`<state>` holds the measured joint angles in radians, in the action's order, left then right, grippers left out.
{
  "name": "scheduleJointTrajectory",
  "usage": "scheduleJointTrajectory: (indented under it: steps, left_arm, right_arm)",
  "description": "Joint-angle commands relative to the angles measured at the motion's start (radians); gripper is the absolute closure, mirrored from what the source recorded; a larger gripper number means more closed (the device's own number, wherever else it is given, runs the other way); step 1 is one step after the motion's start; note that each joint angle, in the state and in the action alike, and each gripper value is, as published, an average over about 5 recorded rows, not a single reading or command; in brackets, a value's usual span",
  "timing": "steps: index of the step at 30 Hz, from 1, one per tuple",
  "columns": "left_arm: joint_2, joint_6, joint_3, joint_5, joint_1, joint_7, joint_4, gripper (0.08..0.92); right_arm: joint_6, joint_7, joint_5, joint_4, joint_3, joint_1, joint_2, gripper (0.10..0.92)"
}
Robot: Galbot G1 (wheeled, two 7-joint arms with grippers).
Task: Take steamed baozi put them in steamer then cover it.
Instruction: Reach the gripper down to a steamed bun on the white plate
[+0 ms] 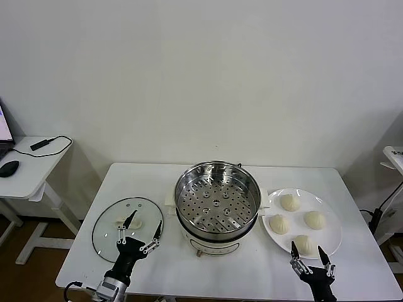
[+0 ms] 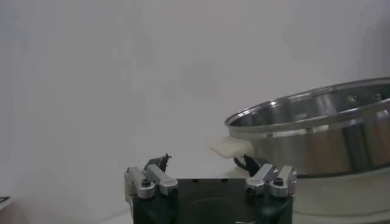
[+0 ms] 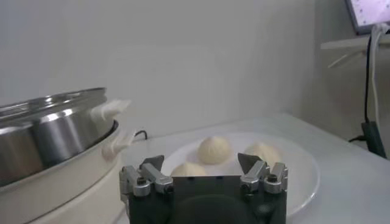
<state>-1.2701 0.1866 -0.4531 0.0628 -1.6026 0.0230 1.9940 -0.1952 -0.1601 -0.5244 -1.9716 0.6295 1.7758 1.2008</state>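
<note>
Four cream-white dough buns (image 1: 297,221) wait on flat white plate (image 1: 330,242), right of open shiny steel steamer pot (image 1: 217,200). Right gripper (image 1: 311,258) spread, empty, near nearest bun, poised for first pick. Left gripper (image 1: 140,233) spread over clear glass lid (image 1: 107,229), ready for cover.

White table (image 1: 252,277), rectangular, set against a plain pale wall (image 1: 201,75). Round clear glass lid (image 1: 110,220) with white knob, laid flat on the table's left part. Round white plate (image 1: 330,223), placed on the right part. Side desk (image 1: 25,167) at far left, on which a black mouse (image 1: 8,168) and a black cable (image 1: 53,141) are seen.
</note>
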Motion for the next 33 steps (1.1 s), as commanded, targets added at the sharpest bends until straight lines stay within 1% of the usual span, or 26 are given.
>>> scheduleJointTrajectory:
  steps: [1, 5, 11, 18, 21, 24, 29, 33]
  left_arm:
    - [0.004, 0.000, 0.000, -0.002, 0.002, -0.005, 0.014, 0.177]
    - [0.006, 0.002, 0.001, -0.004, 0.004, -0.008, 0.023, 0.177]
    - [0.005, 0.003, 0.004, -0.004, 0.004, -0.010, 0.036, 0.177]
    - [0.000, 0.004, 0.010, -0.004, 0.005, -0.012, 0.041, 0.177]
    - [-0.001, 0.006, 0.013, -0.004, 0.004, -0.013, 0.042, 0.177]
    - [-0.003, 0.008, 0.015, -0.003, 0.004, -0.012, 0.041, 0.177]
    - [-0.011, 0.008, 0.022, -0.003, 0.006, -0.012, 0.042, 0.177]
    - [-0.012, 0.009, 0.024, -0.003, 0.008, -0.013, 0.044, 0.177]
  right_arm:
    - [0.073, -0.039, -0.003, 0.009, 0.012, -0.150, -0.081, 0.203]
    - [0.117, -0.054, -0.024, 0.063, -0.004, -0.317, -0.168, 0.203]
    - [0.171, -0.079, -0.105, 0.254, -0.135, -0.632, -0.312, 0.203]
    - [0.257, 0.014, -0.259, 0.464, -0.399, -0.957, -0.481, 0.203]
    - [0.282, 0.152, -0.308, 0.555, -0.535, -1.091, -0.554, 0.203]
    - [0.303, 0.381, -0.291, 0.648, -0.687, -1.226, -0.623, 0.203]
    - [0.308, 0.836, -0.141, 0.822, -0.973, -1.515, -0.686, 0.203]
    - [0.259, 1.103, 0.035, 0.919, -1.154, -1.704, -0.670, 0.203]
